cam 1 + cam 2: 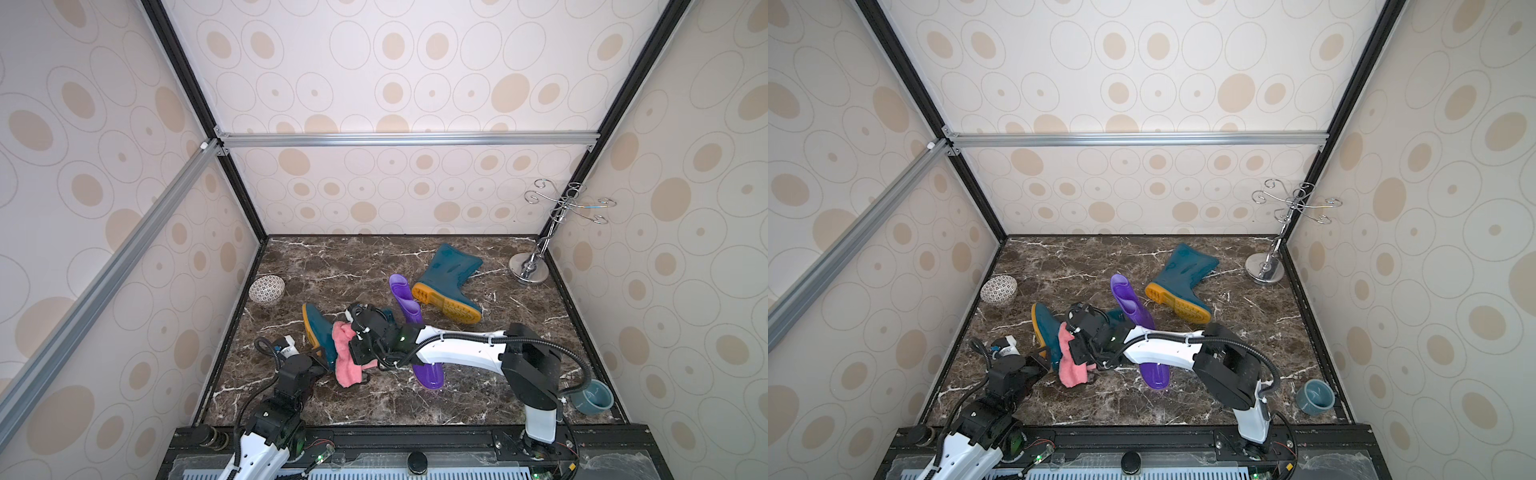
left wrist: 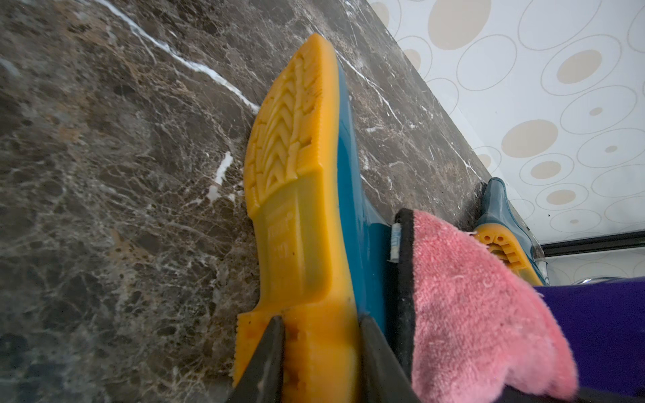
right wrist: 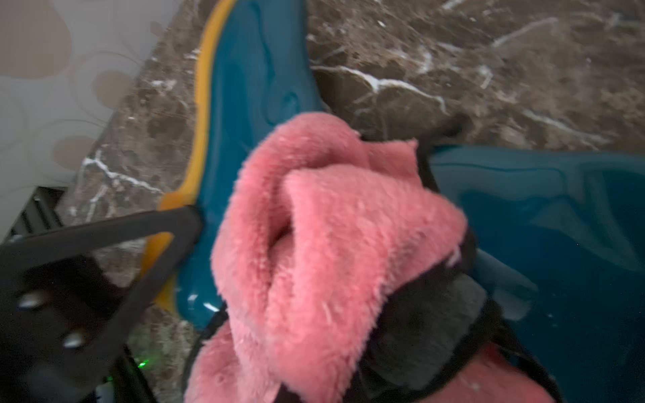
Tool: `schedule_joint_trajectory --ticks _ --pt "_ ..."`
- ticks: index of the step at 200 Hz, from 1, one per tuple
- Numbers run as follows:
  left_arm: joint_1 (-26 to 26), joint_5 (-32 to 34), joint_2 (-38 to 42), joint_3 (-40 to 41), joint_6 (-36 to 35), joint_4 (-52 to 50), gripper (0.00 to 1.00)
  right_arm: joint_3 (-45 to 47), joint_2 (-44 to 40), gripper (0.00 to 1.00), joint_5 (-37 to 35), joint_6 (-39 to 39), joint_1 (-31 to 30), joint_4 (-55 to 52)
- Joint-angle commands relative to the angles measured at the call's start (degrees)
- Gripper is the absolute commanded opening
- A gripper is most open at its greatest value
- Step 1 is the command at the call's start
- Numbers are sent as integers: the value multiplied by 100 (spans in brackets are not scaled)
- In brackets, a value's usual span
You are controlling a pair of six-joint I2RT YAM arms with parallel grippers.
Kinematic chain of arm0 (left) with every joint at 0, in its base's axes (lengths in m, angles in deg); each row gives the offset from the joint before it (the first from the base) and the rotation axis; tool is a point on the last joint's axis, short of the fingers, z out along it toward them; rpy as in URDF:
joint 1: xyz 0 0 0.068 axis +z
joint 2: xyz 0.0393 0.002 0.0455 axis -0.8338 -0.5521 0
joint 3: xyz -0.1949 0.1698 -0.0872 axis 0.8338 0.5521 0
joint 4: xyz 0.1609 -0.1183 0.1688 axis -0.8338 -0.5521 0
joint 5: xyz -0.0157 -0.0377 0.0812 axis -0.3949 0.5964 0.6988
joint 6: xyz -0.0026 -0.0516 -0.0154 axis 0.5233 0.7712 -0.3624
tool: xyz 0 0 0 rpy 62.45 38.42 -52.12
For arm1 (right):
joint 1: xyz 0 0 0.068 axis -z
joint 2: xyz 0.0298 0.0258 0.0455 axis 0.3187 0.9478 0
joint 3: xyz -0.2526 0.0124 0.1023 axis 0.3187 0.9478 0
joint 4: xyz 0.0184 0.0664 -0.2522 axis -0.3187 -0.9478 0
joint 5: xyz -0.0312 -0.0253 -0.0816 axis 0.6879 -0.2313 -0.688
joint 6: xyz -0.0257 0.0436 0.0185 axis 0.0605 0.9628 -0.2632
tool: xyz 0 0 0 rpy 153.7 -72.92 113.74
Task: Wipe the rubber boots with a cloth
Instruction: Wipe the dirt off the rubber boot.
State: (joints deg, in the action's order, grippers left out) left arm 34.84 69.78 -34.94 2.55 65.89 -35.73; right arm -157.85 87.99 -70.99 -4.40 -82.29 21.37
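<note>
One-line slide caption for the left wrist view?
Left gripper clamps the yellow heel of a teal boot lying on the marble table, pink cloth draped over it.

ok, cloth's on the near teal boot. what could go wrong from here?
1. The left gripper pinches only the heel of the near teal boot's sole, so a sideways wipe could twist the boot loose.
2. The cloth is bunched in the right gripper, with a loose end beside the left fingers. It might snag there.
3. The right forearm crosses above the purple boot. Dropping lower may knock it.
</note>
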Motion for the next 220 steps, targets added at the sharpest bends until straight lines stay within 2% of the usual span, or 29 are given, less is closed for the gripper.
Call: schedule_joint_trajectory --ticks 1,52,79,118,156,184,220 --pt "-14 138 58 479 123 -462 0 369 -102 0 402 41 -329 464" --pt "-6 -93 10 307 405 -731 0 1448 -742 0 1125 62 -730 1598" --pt "-14 -292 228 304 681 -777 0 1123 -398 0 1583 -183 -819 1562" --pt "-15 -369 253 235 727 -850 0 431 274 0 1798 -167 -858 2020" --pt "-16 -324 309 229 734 -911 0 243 438 0 779 119 -850 2006" --pt "-19 -241 279 202 722 -971 0 799 39 0 -333 296 -849 1957" --pt "-13 -133 285 158 709 -1018 0 990 -328 0 -1567 268 -817 1012"
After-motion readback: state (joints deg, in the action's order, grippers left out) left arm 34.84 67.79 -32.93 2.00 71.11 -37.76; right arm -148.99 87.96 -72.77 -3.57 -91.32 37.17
